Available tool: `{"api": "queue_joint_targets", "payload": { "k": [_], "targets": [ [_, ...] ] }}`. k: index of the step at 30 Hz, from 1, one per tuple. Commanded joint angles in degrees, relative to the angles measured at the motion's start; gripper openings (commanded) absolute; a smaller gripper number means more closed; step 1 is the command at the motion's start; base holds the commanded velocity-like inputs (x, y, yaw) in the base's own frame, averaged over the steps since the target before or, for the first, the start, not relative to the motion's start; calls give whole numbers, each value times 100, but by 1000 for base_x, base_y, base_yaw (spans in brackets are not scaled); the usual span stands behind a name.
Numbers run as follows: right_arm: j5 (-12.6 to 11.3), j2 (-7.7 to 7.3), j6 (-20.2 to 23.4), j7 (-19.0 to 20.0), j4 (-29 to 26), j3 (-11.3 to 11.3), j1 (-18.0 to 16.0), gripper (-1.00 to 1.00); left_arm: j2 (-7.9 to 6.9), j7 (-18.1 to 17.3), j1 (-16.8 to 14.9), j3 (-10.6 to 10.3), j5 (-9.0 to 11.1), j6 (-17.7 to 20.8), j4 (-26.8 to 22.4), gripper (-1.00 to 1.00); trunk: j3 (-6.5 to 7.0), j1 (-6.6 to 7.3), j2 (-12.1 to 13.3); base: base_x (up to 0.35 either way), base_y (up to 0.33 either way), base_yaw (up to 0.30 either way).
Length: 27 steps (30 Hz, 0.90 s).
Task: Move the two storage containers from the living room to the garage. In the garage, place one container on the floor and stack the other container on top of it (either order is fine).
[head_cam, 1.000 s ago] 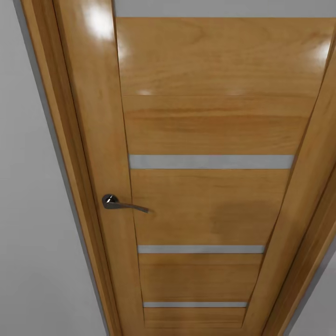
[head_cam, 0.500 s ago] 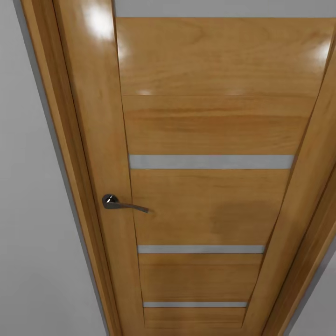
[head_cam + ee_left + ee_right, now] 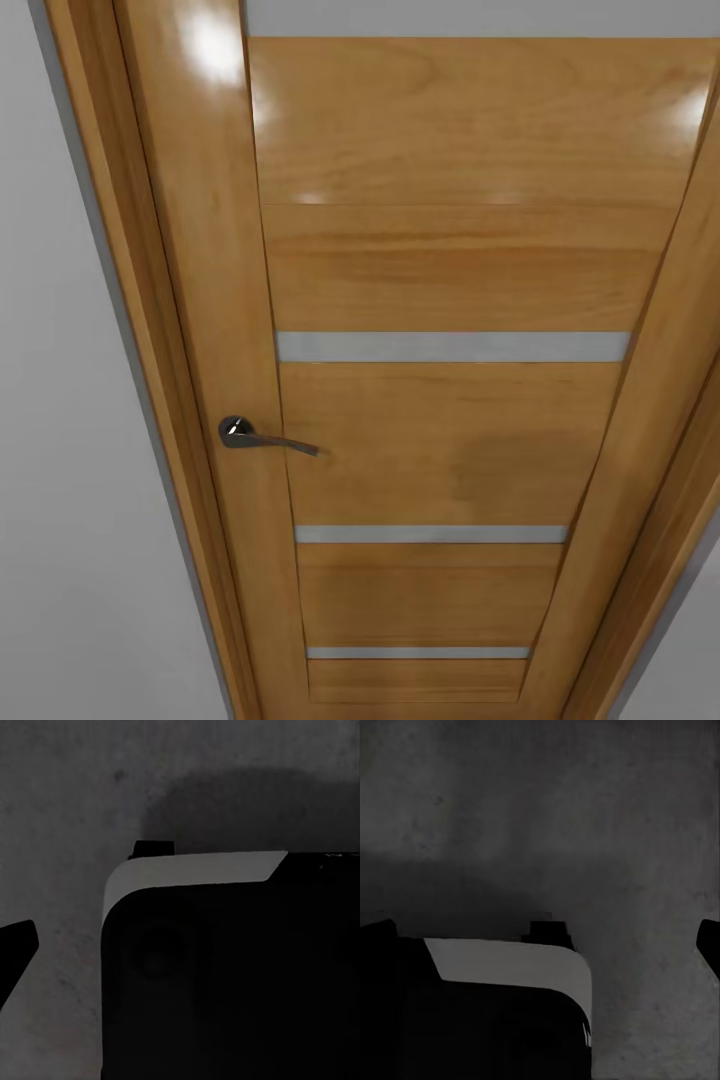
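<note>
The two storage containers are out of view. In the left wrist view, the left gripper hangs over the dark grey speckled concrete floor [image 3: 67, 802], and one black fingertip [image 3: 15, 952] shows at the picture's edge. In the right wrist view, the right gripper's black fingertip [image 3: 711, 945] also sits at the edge, above the same floor [image 3: 585, 810]. Nothing lies beside either fingertip, and no second finger is near it.
A shut wooden door [image 3: 440, 270] with three narrow grey glass strips stands close ahead, with a dark lever handle [image 3: 265, 438] at its left. Grey wall [image 3: 70, 500] flanks the frame. My black base with a white rim [image 3: 195, 870] sits on the floor below both arms.
</note>
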<state>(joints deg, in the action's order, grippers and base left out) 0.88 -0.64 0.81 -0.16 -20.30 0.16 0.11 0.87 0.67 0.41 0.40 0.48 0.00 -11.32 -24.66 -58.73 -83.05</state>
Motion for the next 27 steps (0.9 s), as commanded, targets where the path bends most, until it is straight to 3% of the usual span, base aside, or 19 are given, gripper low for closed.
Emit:
{"api": "queue_joint_targets", "payload": {
  "k": [1, 7, 14, 19, 27],
  "targets": [
    [8, -1, 74, -5, -182, 1, 1, 100, 1, 7, 3, 4, 5, 2, -31, 100, -5, 0, -3, 0, 0, 0],
    [8, 16, 373, -24, -840, -6, -101, 100, -6, 11, 3, 4, 11, 25, -138, 100, -5, 0, -3, 0, 0, 0],
    [25, 42, 582, -28, -1026, 2, -458, 100, -13, 7, 3, 4, 12, 39, -168, 100, -5, 0, -3, 0, 0, 0],
    [331, 83, 582, -40, -1049, 46, -696, 100, -51, 11, 3, 4, 22, 40, -186, 100, -5, 0, -3, 0, 0, 0],
    [912, 385, 539, -45, -1122, 62, -824, 100, -76, 10, 3, 4, 175, 44, -193, 100, -5, 0, -3, 0, 0, 0]
  ]
}}
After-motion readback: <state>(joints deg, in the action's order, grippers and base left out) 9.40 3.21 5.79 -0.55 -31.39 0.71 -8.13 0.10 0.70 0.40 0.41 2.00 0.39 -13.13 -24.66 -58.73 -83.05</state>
